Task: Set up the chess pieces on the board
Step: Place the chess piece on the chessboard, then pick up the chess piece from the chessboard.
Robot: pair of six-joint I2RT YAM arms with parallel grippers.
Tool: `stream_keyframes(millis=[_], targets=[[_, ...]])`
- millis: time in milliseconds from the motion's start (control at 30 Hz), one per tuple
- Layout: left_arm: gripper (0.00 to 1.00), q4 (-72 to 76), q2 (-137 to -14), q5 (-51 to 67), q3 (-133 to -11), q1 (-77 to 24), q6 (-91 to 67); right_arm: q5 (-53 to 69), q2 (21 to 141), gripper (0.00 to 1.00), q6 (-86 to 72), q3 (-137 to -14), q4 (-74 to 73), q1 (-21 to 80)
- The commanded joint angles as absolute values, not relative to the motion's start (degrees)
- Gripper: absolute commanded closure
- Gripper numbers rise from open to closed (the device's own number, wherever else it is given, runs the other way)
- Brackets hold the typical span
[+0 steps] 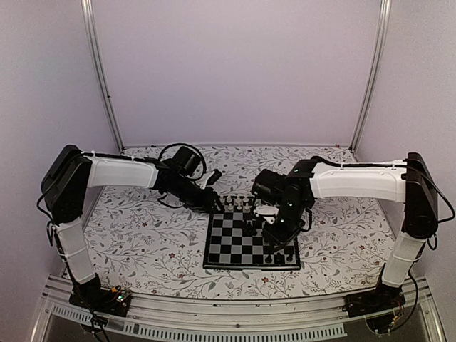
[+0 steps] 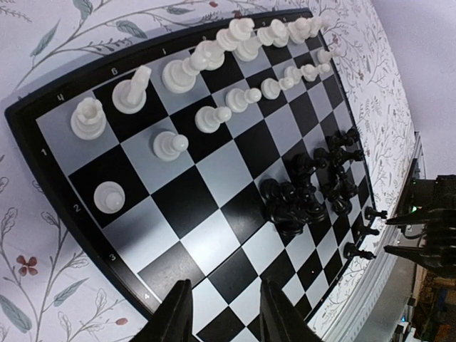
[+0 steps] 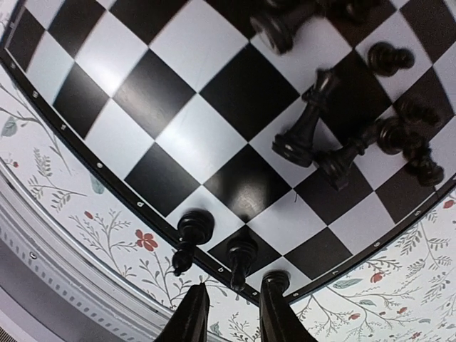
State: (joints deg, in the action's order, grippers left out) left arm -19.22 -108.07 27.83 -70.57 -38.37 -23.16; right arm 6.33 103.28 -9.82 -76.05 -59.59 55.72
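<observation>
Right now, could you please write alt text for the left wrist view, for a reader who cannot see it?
The board fills the tilted view: white chess pieces stand in two rows along its upper side, and black chess pieces crowd together at the right. The left gripper is open and empty at the bottom edge.

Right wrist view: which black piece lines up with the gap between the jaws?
The middle piece of three on the board's edge row; its two neighbours stand off to either side.
</observation>
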Motion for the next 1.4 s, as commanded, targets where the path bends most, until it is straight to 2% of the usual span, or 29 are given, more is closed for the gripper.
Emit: stream_keyframes(millis=[0,267,500,933,1233,1367], targets=[[0.65,-19.36,-108.8,28.15,-72.06,-38.6,-22.98,3.67,102.55,0.72,-8.62,-83.78,-63.83,54.94],[0.65,-20.34,-108.59,28.3,-73.32,-38.58,-22.82,4.52,104.07,0.72,-7.39,-85.3,-59.48,46.05],[0.65,-22.59,-108.32,28.32,-75.61,-38.59,-21.85,4.89,107.74,0.73,-5.06,-85.41,-56.48,42.49],[0.65,-22.38,-107.8,27.94,-74.74,-38.68,-22.2,7.77,112.63,0.68,-4.67,-85.43,-54.67,42.23],[0.65,-21.17,-107.05,27.88,-72.66,-38.63,-22.83,7.83,113.47,0.69,-4.66,-84.64,-55.33,42.23],[0.65,-20.6,-106.96,28.11,-72.38,-38.67,-23.11,7.75,113.71,0.75,-4.66,-84.38,-55.29,42.27]])
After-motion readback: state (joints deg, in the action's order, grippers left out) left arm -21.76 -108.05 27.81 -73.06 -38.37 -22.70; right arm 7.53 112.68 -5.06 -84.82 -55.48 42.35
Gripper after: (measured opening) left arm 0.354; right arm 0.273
